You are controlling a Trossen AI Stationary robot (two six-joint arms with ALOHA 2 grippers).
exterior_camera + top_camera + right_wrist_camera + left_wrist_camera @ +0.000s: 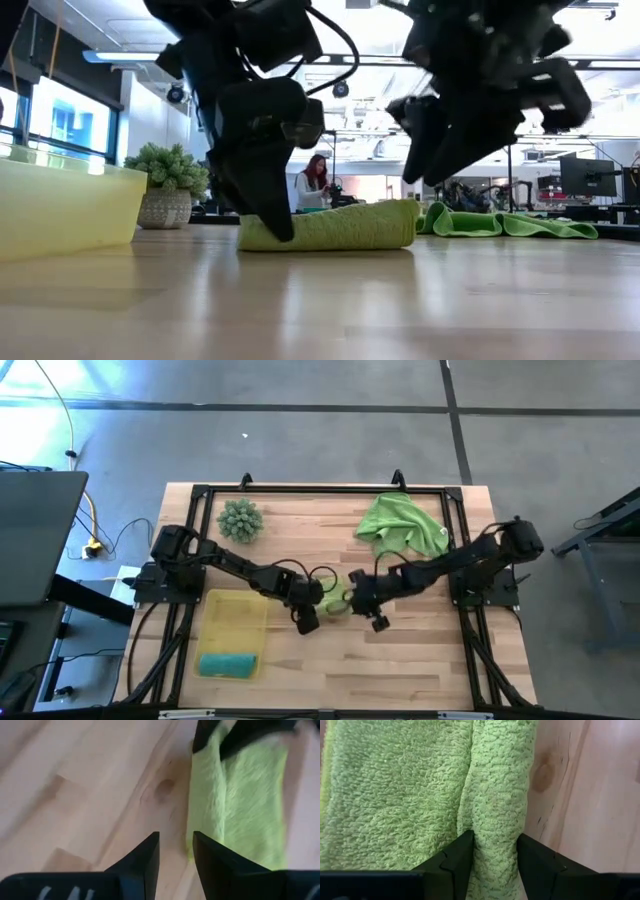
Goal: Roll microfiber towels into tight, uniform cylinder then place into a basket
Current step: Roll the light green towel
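Though hidden overhead, pinched towel [495, 795]

A potted pale-green plant [240, 520] sits near the far left corner of a pale wooden table [420, 660], which is framed by black rails and stands on a grey concrete floor crossed by dark seams. To the table's left, a yellow cable [92, 520] trails across the floor beside a dark panel [35, 535] (its nature cannot be told from above). Seen from table height, a person [312, 185] sits in the bright room beyond, near a dark monitor [588, 177] at the right and tall windows [65, 130] at the left.
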